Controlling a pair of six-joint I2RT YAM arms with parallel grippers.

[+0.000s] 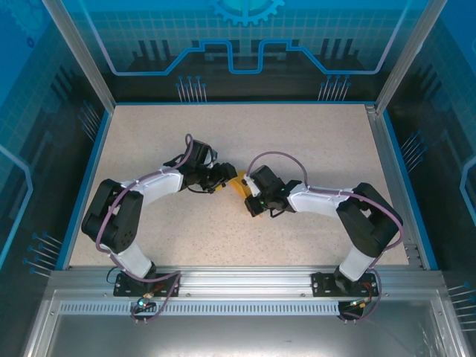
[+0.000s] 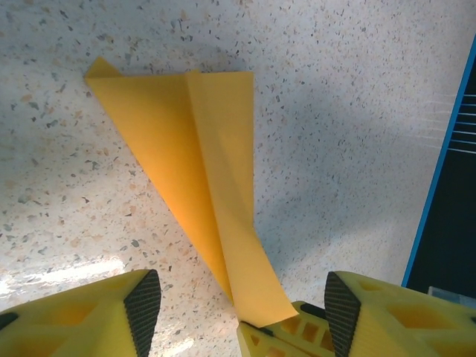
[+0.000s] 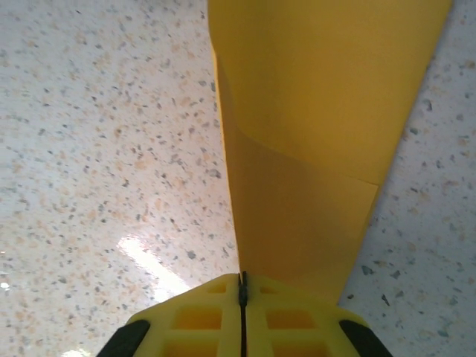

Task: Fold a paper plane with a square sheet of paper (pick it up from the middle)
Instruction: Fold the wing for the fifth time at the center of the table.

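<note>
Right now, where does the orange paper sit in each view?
Top view: paper near the picture's centre.
Left wrist: paper from upper left to bottom centre.
Right wrist: paper from top centre-right down to the shut right pincer.
Shared landmark: speckled tabletop.

Orange-yellow paper plane (image 2: 195,149), creased, pointed dart

Top camera high, looking down; wrist cameras close over table (image 2: 357,111), both facing paper plane (image 2: 208,171).
</note>
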